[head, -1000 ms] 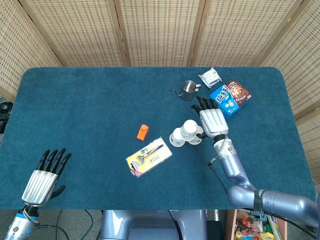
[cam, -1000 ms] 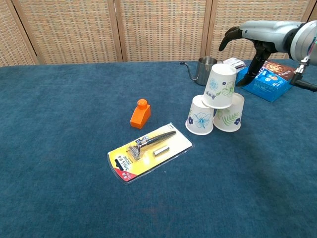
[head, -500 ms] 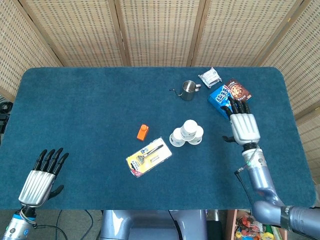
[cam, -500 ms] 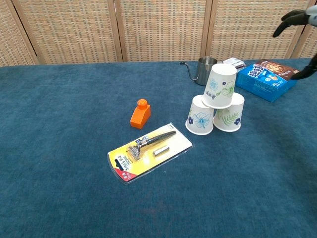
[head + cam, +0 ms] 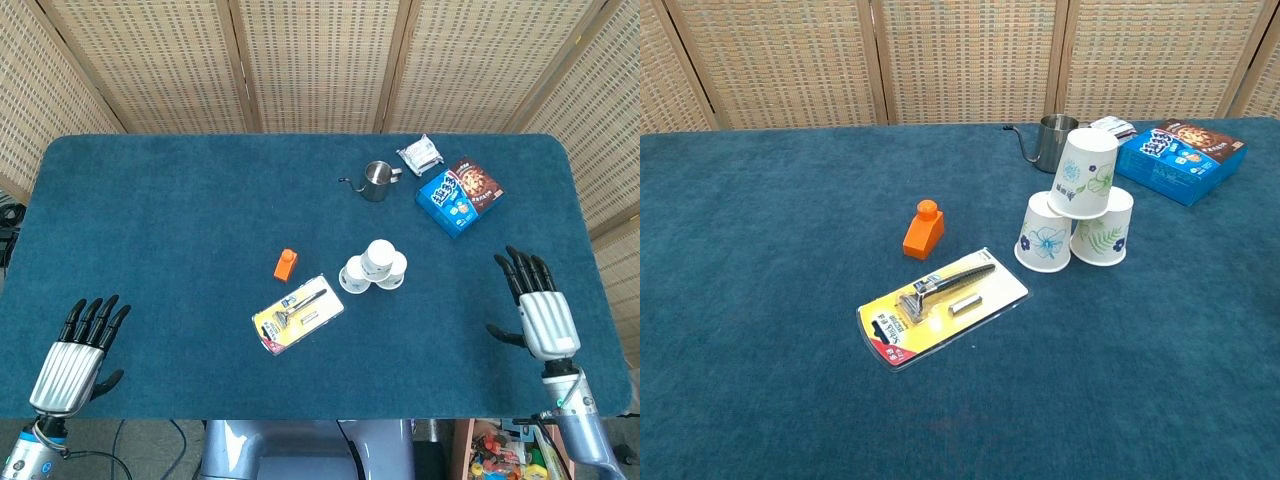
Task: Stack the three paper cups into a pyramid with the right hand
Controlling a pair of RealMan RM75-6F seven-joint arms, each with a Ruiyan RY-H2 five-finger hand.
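Note:
Three white paper cups with floral prints stand upside down as a pyramid in the middle of the blue table. Two bottom cups (image 5: 1045, 234) (image 5: 1102, 229) sit side by side, and the top cup (image 5: 1083, 173) rests on both, leaning slightly. From the head view the stack (image 5: 375, 266) sits right of centre. My right hand (image 5: 541, 313) hovers at the table's near right edge, fingers spread, holding nothing, far from the cups. My left hand (image 5: 77, 345) is at the near left corner, fingers spread and empty. Neither hand shows in the chest view.
An orange small bottle (image 5: 923, 229) and a packaged razor (image 5: 942, 306) lie left of the cups. Behind them stand a steel pitcher (image 5: 1051, 141), a blue cookie box (image 5: 1179, 147) and a snack packet (image 5: 420, 153). Woven screens close the back.
My right hand pulled back from beside the cup stack to the table's near right edge, leaving the chest view. The left hand stayed nearly still. The cups stayed put.

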